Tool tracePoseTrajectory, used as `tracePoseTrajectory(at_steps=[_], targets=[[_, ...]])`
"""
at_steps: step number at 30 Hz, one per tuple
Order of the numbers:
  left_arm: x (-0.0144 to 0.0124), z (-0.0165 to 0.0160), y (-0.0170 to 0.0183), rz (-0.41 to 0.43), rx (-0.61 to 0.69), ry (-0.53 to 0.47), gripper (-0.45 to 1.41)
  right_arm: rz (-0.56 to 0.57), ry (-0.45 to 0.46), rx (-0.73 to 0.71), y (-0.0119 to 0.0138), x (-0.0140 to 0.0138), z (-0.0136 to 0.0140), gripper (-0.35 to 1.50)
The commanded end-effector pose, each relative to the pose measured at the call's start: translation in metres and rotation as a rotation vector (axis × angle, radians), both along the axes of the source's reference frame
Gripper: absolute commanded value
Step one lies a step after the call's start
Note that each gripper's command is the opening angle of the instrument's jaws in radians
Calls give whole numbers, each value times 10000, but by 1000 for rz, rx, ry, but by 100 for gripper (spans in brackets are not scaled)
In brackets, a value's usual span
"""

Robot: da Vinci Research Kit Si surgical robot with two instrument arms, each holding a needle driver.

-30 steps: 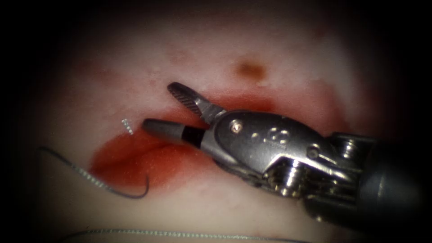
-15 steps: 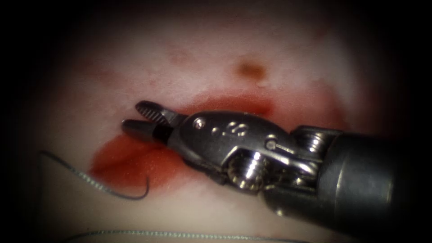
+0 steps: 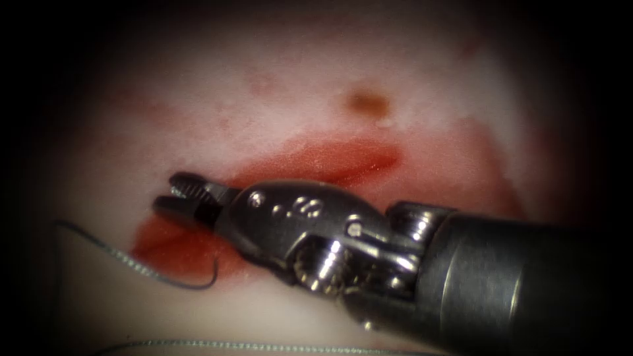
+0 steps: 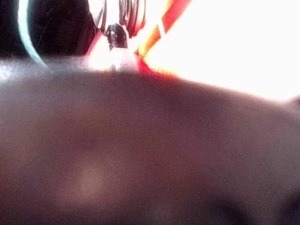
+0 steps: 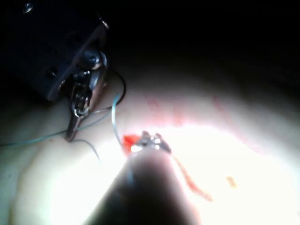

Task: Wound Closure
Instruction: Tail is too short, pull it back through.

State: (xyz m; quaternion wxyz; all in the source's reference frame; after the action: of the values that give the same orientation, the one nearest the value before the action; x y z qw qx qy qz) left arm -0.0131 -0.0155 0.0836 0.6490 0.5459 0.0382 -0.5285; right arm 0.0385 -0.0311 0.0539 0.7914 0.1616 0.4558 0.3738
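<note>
The right tool [image 3: 173, 193] reaches in from the right and lies over the cut [image 3: 343, 158] in the tissue [image 3: 283, 86]. Its jaws are partly open around a short thread end, which sticks out of the tissue at the cut's left end. Dark thread [image 3: 132, 262] curves across the tissue below the jaws. In the right wrist view the right tool [image 5: 147, 140] sits at the red cut, and the left tool [image 5: 71, 131] stands apart, jaws together, with thread [image 5: 114, 117] running past its tip.
Red fluid [image 3: 175, 247] pools around the left end of the cut. A brown spot [image 3: 366, 102] marks the tissue beyond the cut. A second strand of thread [image 3: 231, 343] lies along the near edge of the tissue.
The right tool has moved left and down along the cut to the short thread end. Its jaws, wide open one second ago, have partly closed around it.
</note>
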Motion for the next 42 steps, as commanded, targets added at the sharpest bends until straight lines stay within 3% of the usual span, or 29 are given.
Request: tracePoseTrajectory(at_steps=[1, 14, 42], targets=[[-4, -1, 11, -1, -6, -2, -45, 4, 5, -3, 9, 12, -6, -35], [-6, -3, 9, 5, -5, -3, -45, 32, -27, -45, 31, 8, -22, -35], [-10, -3, 7, 13, 1, 3, -45, 108, 53, -106, 85, 5, -62, -35]])
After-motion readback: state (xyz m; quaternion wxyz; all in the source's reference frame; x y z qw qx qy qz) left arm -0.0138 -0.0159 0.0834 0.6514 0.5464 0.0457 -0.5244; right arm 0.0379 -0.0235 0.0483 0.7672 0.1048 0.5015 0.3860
